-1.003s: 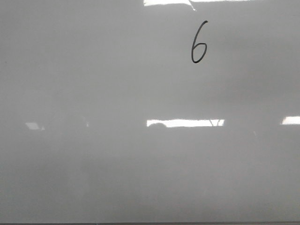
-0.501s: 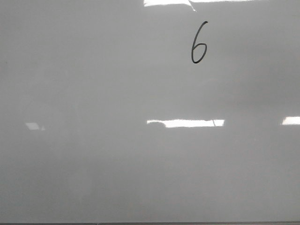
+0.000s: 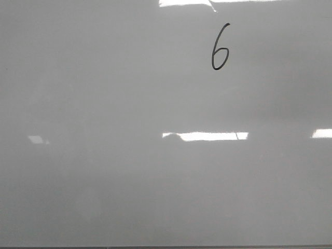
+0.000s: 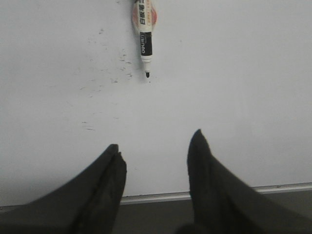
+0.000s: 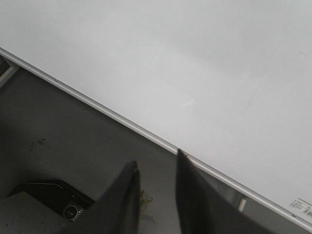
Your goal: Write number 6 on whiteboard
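Note:
A thin black handwritten number 6 stands on the pale-grey whiteboard, upper right of middle in the front view. No gripper shows in that view. In the left wrist view my left gripper is open and empty above the board's near edge. An uncapped marker lies on the whiteboard ahead of it, tip toward the gripper. In the right wrist view my right gripper is open and empty, over the dark table beside the whiteboard's framed edge.
Bright light reflections lie across the board. Faint ink specks mark the board near the marker. A dark device with a round dial sits on the grey table by the right gripper. A small label shows on the board.

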Tool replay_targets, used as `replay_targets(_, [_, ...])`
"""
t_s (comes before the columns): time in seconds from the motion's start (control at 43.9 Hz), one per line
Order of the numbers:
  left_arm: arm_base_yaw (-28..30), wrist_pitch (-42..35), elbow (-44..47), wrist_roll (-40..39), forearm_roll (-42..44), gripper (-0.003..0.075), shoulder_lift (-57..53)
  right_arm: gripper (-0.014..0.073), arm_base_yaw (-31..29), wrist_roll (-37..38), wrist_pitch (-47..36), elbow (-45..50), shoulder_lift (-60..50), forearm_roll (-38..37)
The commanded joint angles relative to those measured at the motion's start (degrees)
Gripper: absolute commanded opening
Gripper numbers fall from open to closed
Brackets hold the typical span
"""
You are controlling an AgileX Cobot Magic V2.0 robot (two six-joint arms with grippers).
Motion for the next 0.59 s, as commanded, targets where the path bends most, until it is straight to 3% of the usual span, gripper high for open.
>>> replay_targets(0.0, [-0.3,-3.83,-1.3,-2.85,2.1,0.0195,0.07,0.001,-0.17,0.06,-3.19,-1.92,0.17,-1.13])
replay_targets(0.091, [-0.3,-3.83,-1.3,-3.22,2.43,0.0117,0.07,-0.0119,-0.17,0.06,-3.19,-1.92,0.17,-1.13])
replay_targets(0.274, [-0.3,-4.07,-1.3,-3.22,2.43,-0.002,0.07,-0.0121,-0.17,0.06,-3.73,-1.92,0.17,-1.08])
replay_targets(0.57, [-0.3,-3.79,-1.3,-3.22,2.32,-0.002,0.07,-0.0121,-0.17,0.06,-3.54,-1.92,0.17,-1.08])
